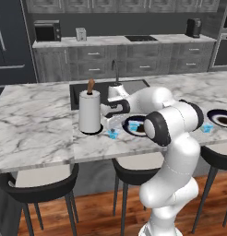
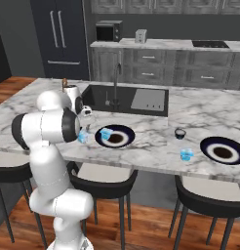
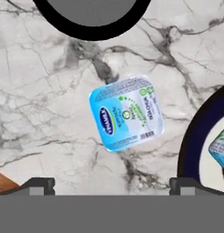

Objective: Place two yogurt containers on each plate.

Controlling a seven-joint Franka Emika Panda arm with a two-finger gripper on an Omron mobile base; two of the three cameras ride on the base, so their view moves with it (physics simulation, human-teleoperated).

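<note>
Yogurt container point(image 3: 126, 113) lying mid-frame in the hand view, above the gripper point(image 3: 112, 184).
It is sitting on the marble counter point(image 3: 45, 113), centred between the widely spread fingertips point(image 3: 38, 184); a plate point(image 3: 193, 136) at right is carrying another cup point(image 3: 221, 152), and the paper-towel base point(image 3: 92, 29) is curving along the top.

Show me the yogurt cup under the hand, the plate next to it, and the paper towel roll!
yogurt cup point(image 3: 126, 113), hand view, middle of its printed lid.
plate point(image 2: 123, 142), right base view, bare near rim.
paper towel roll point(image 1: 90, 110), left base view, middle of its white side.
</note>
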